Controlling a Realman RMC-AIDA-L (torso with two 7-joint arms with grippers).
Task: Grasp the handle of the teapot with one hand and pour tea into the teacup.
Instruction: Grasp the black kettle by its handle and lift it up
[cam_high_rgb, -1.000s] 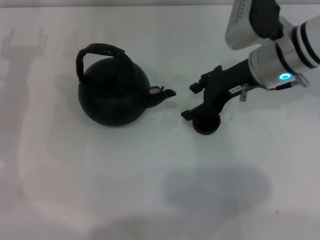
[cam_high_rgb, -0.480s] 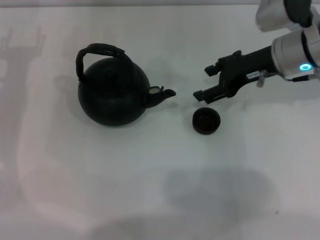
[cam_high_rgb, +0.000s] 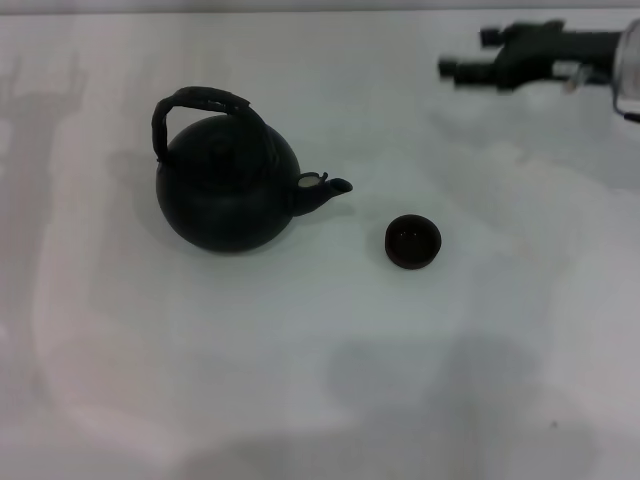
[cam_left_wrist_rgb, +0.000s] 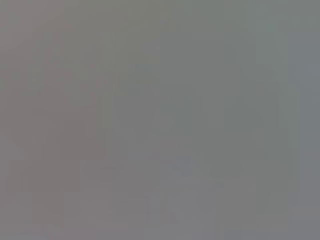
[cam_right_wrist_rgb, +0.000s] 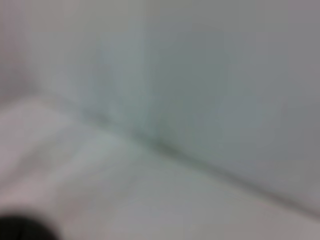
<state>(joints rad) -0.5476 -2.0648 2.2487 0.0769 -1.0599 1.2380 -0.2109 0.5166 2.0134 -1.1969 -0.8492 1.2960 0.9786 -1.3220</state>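
Note:
The large round black teapot (cam_high_rgb: 228, 188) stands upright on the white table (cam_high_rgb: 300, 350), left of centre, its short spout (cam_high_rgb: 330, 188) pointing right. Its arched dark handle (cam_high_rgb: 200, 103) loops over the top. The small dark teacup (cam_high_rgb: 413, 241) stands upright to the right of the spout, apart from it. My right gripper (cam_high_rgb: 466, 53) is open and empty at the far right back of the table, well behind and to the right of the teacup. My left gripper is out of view. The wrist views show only blurred grey surfaces.
The white table carries only the teapot and the teacup. Soft shadows lie on its left side and near its front edge.
My right gripper has let go of the teacup, leaving it on the table, and has drawn back up and to the far right. The teapot has not moved.

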